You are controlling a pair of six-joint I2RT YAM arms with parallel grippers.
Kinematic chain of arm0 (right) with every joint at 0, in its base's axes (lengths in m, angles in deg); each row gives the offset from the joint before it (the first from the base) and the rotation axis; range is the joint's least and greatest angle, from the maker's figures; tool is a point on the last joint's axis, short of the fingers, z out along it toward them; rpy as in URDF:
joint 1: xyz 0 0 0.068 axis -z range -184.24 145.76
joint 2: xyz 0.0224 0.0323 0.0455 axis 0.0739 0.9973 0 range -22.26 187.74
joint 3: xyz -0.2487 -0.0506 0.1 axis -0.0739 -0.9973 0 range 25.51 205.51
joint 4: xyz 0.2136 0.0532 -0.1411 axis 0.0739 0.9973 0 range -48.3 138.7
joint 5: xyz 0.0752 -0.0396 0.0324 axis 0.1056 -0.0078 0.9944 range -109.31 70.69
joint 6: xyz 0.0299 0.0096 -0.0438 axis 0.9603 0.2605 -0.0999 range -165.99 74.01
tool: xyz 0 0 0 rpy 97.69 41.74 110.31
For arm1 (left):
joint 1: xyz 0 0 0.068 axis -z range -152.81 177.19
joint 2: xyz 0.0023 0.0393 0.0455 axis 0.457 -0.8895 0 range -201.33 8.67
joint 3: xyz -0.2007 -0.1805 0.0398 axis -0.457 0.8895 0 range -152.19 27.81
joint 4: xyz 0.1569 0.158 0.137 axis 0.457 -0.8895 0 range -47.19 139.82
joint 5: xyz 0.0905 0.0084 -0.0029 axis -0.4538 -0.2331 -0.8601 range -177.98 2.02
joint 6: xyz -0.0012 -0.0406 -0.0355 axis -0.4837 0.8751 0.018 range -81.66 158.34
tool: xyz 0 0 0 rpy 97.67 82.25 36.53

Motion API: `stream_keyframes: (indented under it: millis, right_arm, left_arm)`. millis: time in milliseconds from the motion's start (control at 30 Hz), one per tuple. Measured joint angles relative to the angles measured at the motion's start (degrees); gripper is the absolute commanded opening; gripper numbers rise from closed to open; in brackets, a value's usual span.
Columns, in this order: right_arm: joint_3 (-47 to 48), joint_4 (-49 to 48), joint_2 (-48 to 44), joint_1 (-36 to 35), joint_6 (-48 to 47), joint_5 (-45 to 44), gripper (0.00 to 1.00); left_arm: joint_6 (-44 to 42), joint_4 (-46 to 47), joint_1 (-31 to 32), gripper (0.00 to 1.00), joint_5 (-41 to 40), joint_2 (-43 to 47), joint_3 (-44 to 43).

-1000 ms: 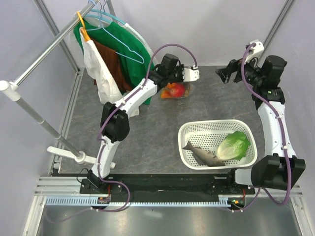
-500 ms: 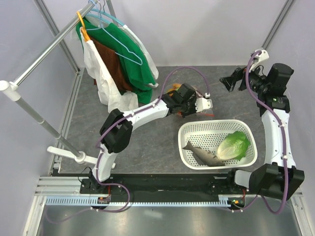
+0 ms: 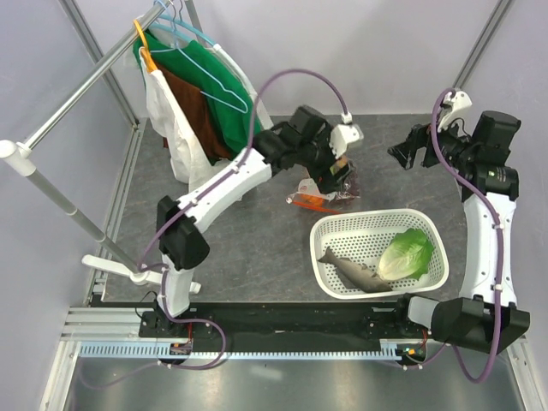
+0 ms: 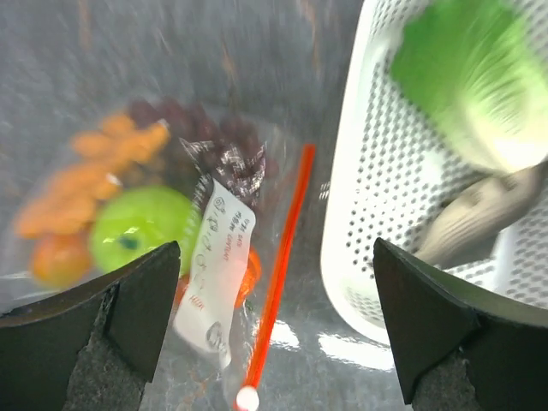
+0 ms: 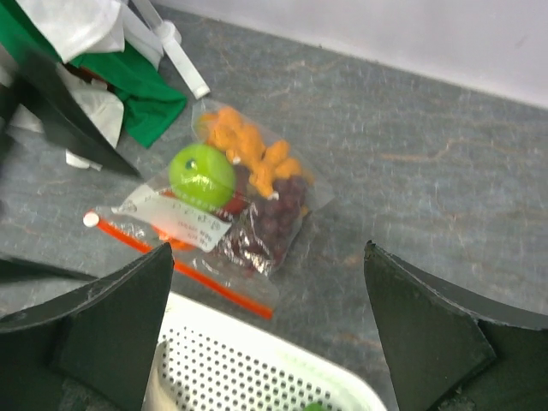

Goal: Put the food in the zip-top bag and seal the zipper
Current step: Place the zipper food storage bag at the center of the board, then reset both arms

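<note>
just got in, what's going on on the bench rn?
Two arms are bagging toy food. The clear bag lies on the table beside the white basket, with a green apple, grapes and orange pieces inside. The left gripper hovers open above it, holding nothing; the right gripper is open too. Lettuce and a fish lie in the basket, not yet bagged. Whether the red zipper is shut is unclear.

A white label (image 4: 218, 257) sits on the bag (image 5: 257, 224). It carries small dark print and some round symbols, but all of it is too small and blurred to read.
</note>
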Motion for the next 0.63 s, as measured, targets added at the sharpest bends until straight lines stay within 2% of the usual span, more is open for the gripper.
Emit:
stream_keyframes:
  millis: [100,233,467,633]
  right_arm:
    - [0.0,3.3,-1.4,0.4,-0.5,-1.2,0.98]
    - [-2.3,4.9,-4.3,0.4,-0.3,-3.2,0.98]
    - [-12.1,6.3,-10.2,0.4,0.0,-6.4,0.98]
    - [-15.8,7.8,-12.1,0.4,0.0,-6.9,0.98]
  left_arm:
    - [2.7,-3.9,-1.4,1.0,2.6,2.5,-6.6]
    - [5.2,-8.6,-4.6,1.0,4.0,7.8,-8.1]
    - [7.1,-12.4,-6.1,1.0,3.3,14.9,0.7]
    - [7.2,-14.9,-5.6,1.0,2.2,13.7,4.3]
